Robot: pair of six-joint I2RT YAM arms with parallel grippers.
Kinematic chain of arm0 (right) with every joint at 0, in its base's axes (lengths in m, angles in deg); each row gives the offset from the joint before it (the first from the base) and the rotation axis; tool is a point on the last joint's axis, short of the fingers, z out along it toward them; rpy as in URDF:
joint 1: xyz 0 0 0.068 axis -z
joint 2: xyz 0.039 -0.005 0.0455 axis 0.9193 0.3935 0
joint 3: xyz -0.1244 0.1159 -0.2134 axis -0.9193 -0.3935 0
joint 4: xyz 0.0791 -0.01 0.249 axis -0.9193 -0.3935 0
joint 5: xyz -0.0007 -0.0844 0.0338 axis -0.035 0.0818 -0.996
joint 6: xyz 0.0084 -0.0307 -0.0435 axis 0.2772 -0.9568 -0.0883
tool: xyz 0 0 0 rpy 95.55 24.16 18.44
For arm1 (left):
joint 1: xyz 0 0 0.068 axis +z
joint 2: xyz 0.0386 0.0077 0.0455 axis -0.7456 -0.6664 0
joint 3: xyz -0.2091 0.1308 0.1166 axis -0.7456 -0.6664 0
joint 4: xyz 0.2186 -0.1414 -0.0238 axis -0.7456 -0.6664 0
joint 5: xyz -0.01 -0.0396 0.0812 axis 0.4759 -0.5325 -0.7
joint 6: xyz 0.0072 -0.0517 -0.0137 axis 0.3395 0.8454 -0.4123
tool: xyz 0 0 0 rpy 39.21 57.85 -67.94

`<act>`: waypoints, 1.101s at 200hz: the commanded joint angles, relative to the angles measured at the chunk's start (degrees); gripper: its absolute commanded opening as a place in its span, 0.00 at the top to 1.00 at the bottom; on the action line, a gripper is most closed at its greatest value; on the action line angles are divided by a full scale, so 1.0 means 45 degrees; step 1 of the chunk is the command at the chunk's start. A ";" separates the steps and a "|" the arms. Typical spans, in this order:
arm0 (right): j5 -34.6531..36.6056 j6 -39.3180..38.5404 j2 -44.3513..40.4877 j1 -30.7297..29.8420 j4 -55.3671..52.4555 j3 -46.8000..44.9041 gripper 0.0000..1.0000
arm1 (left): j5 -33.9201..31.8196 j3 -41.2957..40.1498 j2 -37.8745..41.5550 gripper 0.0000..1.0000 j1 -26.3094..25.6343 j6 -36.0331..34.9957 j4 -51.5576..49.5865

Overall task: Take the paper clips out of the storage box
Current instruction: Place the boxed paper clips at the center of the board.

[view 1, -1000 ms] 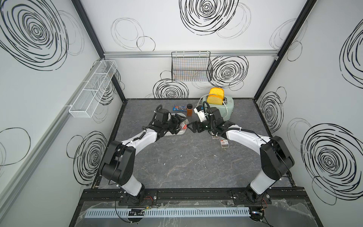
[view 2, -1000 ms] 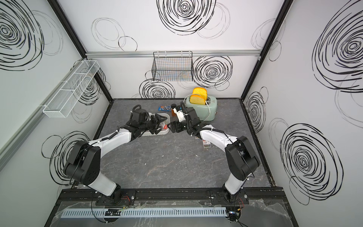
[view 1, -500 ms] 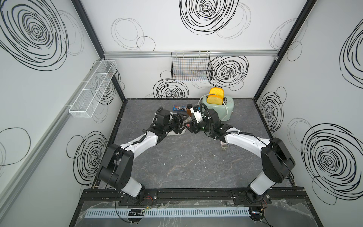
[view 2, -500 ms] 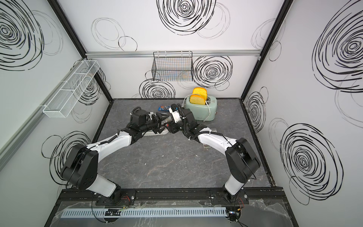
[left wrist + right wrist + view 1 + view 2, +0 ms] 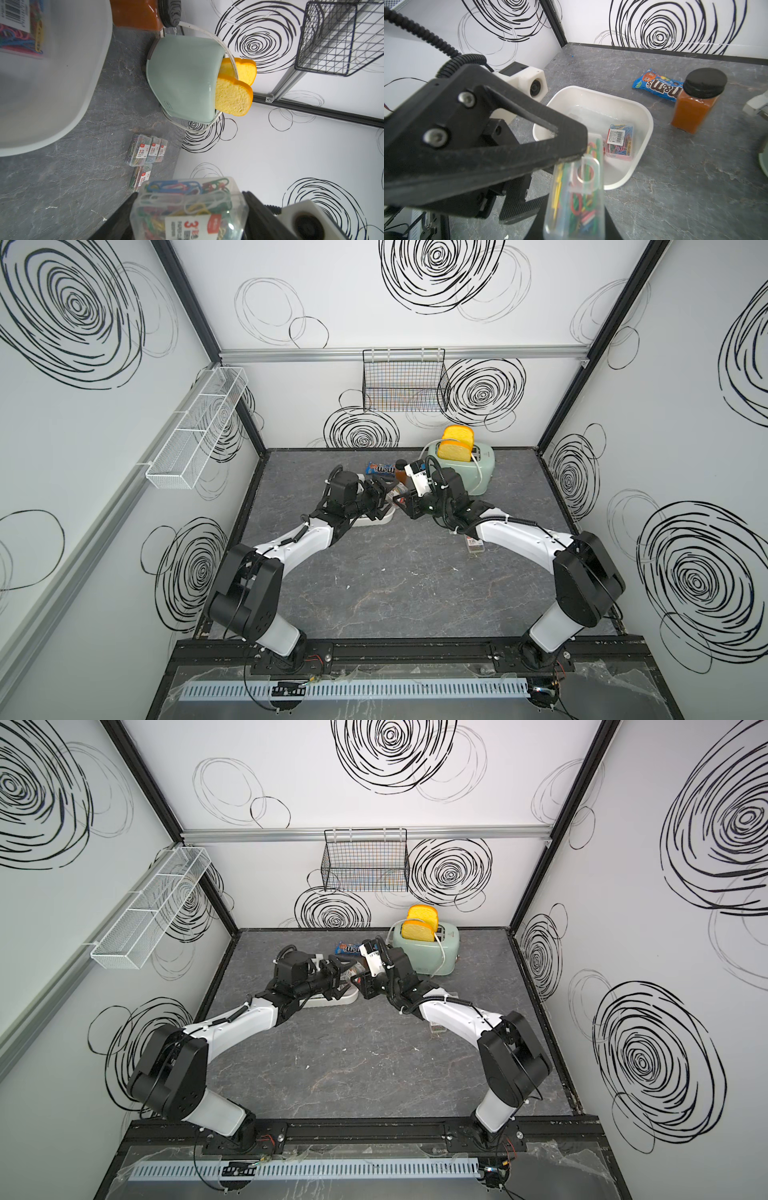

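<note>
Both grippers meet above the right end of the white storage box (image 5: 384,519), whose rim (image 5: 648,124) also shows in the right wrist view. A clear case of paper clips (image 5: 579,197) hangs between them. My right gripper (image 5: 573,224) is shut on its narrow sides. My left gripper (image 5: 190,193) has one finger on each side of the same case (image 5: 187,209); whether it still presses I cannot tell. One more case (image 5: 619,143) lies inside the box. Several cases (image 5: 148,150) lie on the table near the toaster; one (image 5: 475,545) sits by the right arm.
A mint toaster (image 5: 461,470) holding bread slices stands at the back right. An orange spice jar (image 5: 695,108) and a blue candy packet (image 5: 658,87) sit just behind the box. A black wire basket (image 5: 403,381) and a white mesh rack (image 5: 195,431) hang on the walls.
The right gripper swung left to the left gripper and shut on the case the left one holds up. The left arm shifted slightly right and its jaws widened a little.
</note>
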 commanded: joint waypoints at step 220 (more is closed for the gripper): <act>-1.1793 0.3617 -0.0082 0.4072 0.1373 -0.0588 0.91 | 0.5568 -0.1905 -0.0529 0.30 0.0171 -0.6808 0.8176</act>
